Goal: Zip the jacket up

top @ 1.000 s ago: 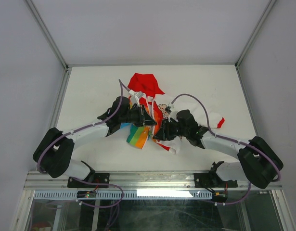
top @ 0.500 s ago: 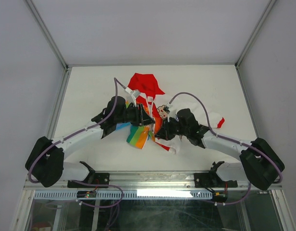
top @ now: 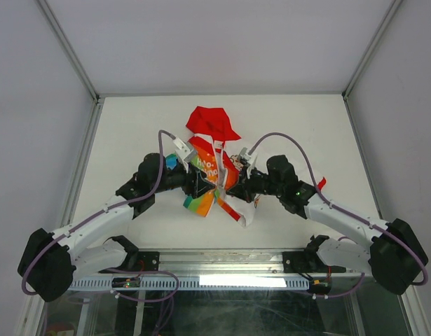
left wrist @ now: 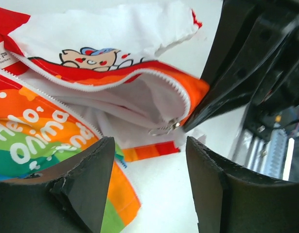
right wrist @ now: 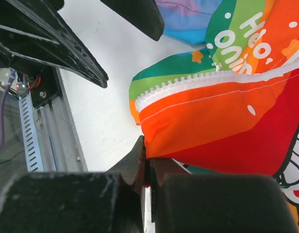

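Both arms have stretched wider across the table (top: 131,126) since a second ago, elbows swung out toward the near corners, and the jacket (top: 214,166) is drawn into a tighter bundle between them. From above, you see it at mid-table with the red hood (top: 211,122) at its 12 o'clock and a white flap trailing off at 5 o'clock. The left gripper (top: 202,185) comes in from 8 o'clock and the right gripper (top: 237,190) from 4 o'clock, both meeting the cloth around its middle. Your left wrist camera shows its jaws standing wide apart with nothing pinched between them: the rainbow panel (left wrist: 37,131) with its white lettering runs behind the 9 o'clock finger, and bare table shows in the gap. Beyond, the zip lies undone, its two rows of white teeth spread apart. The metal zip slider (left wrist: 165,128) sits at the low end of the orange-edged row, just beside the dark tip of the right gripper at 3 o'clock. Your right wrist camera shows its fingers (right wrist: 134,165) pressed together on the orange corner of the jacket's front edge, at 6 o'clock of the frame. A row of white teeth runs off toward 2 o'clock above that fold, and the left gripper's black fingers hang at 11 o'clock.
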Robot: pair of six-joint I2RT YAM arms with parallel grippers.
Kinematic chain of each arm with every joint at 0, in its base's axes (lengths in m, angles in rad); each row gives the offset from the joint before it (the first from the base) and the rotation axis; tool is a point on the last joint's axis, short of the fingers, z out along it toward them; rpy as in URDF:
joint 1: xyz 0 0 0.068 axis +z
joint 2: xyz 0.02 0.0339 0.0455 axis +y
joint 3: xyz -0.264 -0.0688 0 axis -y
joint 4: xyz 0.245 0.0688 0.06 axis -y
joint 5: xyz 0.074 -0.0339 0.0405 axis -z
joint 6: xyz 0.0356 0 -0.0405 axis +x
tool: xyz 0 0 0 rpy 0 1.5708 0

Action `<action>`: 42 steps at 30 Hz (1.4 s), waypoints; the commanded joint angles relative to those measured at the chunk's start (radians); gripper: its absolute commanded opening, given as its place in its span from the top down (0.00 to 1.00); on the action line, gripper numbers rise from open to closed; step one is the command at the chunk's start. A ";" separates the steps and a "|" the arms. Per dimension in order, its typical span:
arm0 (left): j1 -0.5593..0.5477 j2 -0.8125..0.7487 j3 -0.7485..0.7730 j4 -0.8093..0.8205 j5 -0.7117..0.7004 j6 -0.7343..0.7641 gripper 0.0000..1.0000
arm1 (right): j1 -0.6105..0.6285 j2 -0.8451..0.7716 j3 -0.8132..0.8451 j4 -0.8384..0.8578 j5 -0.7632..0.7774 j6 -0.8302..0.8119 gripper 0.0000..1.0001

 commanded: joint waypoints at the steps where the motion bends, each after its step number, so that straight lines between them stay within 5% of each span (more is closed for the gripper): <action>1: 0.007 -0.044 -0.064 0.131 0.080 0.301 0.38 | 0.004 -0.054 0.045 0.002 -0.021 -0.119 1.00; 8: 0.006 0.017 -0.090 0.210 0.214 0.544 0.35 | 0.003 -0.068 0.051 -0.006 -0.034 -0.142 1.00; 18: 0.000 0.181 -0.020 0.284 0.310 0.601 0.43 | 0.004 -0.061 0.048 0.009 -0.043 -0.139 1.00; 24: -0.013 0.231 0.014 0.298 0.337 0.615 0.55 | 0.004 -0.039 0.054 0.014 -0.049 -0.139 1.00; 33: -0.017 0.189 0.008 0.228 0.338 0.622 1.00 | 0.003 -0.023 0.064 0.014 -0.005 -0.145 1.00; 42: -0.067 -0.043 -0.056 0.040 0.171 0.654 1.00 | -0.005 -0.001 0.063 0.015 0.091 -0.126 1.00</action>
